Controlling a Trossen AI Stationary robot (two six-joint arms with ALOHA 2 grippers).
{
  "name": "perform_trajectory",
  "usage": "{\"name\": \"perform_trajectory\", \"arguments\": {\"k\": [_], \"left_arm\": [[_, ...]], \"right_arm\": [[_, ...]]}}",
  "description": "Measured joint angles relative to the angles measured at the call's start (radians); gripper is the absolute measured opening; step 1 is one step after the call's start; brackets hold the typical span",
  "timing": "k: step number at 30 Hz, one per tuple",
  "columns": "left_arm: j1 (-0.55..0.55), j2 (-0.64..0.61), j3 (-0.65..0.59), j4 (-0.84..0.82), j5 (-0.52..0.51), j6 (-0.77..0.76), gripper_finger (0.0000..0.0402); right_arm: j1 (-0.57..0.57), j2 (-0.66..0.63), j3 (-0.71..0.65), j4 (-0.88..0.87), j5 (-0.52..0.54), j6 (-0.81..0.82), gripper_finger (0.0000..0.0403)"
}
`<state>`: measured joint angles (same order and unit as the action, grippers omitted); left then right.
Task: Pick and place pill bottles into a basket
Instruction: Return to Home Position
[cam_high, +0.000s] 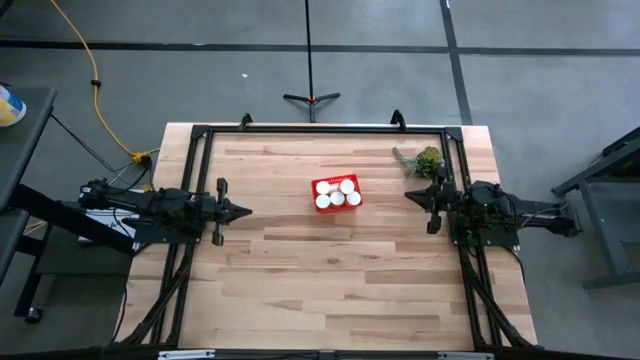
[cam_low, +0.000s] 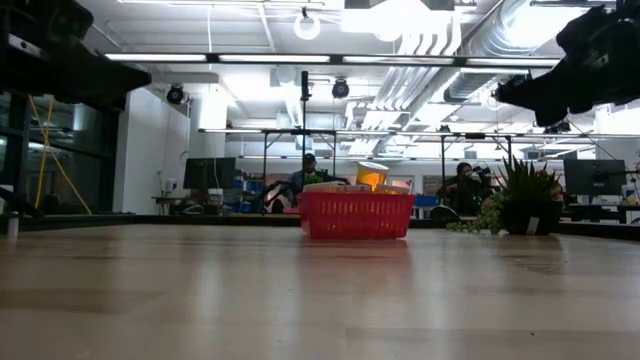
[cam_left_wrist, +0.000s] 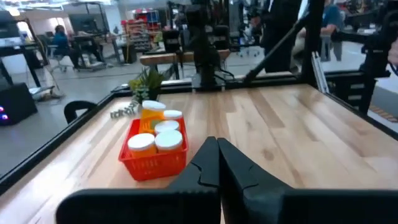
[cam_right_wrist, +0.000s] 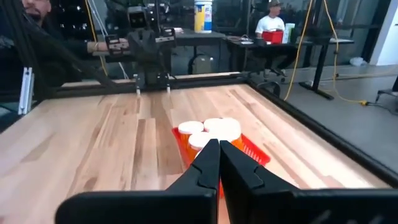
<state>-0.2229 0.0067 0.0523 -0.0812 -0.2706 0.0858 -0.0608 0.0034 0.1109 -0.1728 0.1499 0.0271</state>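
Bottles (cam_high: 347, 186) in the basket (cam_low: 356, 216) look light, slick, best gripped mid-body; left gripper (cam_high: 245, 210) at nine, right gripper (cam_high: 409, 195) at three, both closed, empty.

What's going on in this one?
Nothing is being handled right now. Several white-capped pill bottles stand packed in the small red slotted plastic basket near the middle of the wooden table. The left gripper and the right gripper are both shut and empty, each at its own side of the table, well clear of the basket.
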Motion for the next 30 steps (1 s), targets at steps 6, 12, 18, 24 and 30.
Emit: {"name": "perform_trajectory", "arguments": {"k": [6, 12, 18, 24, 30], "left_arm": [[0.0, 0.0, -0.027, 0.085, 0.03, 0.046, 0.0024], [0.0, 0.004, -0.027, 0.086, 0.048, 0.041, 0.0031], [0.0, 0.004, -0.04, 0.137, -0.027, 0.049, 0.0024], [0.001, 0.004, -0.04, 0.14, -0.031, 0.064, 0.0024], [0.001, 0.004, -0.04, 0.141, -0.052, 0.066, 0.0031]], "right_arm": [[0.0, 0.014, -0.091, 0.192, -0.032, -0.002, 0.0002], [-0.02, 0.021, -0.101, 0.211, -0.052, -0.025, 0.0002], [-0.056, 0.021, -0.101, 0.209, -0.048, -0.058, 0.0002], [-0.109, 0.021, -0.101, 0.2, -0.092, -0.046, 0.0002], [-0.131, 0.021, -0.101, 0.197, -0.104, -0.059, 0.0003]]}}
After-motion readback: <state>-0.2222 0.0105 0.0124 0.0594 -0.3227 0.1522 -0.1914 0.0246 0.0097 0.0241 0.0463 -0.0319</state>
